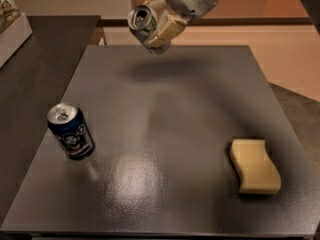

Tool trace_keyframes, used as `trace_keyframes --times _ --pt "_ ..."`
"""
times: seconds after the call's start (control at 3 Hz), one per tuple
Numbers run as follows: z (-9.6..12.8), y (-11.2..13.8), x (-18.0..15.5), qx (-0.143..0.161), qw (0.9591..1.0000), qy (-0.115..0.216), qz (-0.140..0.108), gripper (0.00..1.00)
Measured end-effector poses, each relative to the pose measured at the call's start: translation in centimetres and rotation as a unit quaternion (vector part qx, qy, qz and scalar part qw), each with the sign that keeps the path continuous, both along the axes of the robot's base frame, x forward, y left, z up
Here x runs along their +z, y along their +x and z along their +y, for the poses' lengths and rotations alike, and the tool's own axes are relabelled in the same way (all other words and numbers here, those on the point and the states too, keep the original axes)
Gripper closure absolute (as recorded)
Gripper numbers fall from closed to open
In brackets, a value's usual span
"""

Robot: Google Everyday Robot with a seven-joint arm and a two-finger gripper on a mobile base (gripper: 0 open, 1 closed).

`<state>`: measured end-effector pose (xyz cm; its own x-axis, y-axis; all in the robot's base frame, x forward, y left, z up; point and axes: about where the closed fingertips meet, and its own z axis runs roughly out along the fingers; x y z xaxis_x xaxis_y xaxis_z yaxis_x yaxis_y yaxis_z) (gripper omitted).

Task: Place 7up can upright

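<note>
While the gripper clamps the tilted 7up can above the table's far edge, righting and set-down remain.

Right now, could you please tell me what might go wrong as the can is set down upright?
1. The claw holds the 7up can tilted, in the air above the far edge of the table; released like this, it would likely tip and roll, perhaps off that edge.
2. Set down too close to the standing dark blue can, it could knock that over.
</note>
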<state>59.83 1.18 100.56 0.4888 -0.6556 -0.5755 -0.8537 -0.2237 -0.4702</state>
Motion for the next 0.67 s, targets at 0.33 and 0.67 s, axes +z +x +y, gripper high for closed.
trace_keyframes --times 0.33,0.67 --pt "1.1 -1.2 0.7 -0.002 0.9994 0.027 0.023 1.00" --pt "2.5 -2.2 1.0 0.005 0.9976 0.052 0.046 1.00"
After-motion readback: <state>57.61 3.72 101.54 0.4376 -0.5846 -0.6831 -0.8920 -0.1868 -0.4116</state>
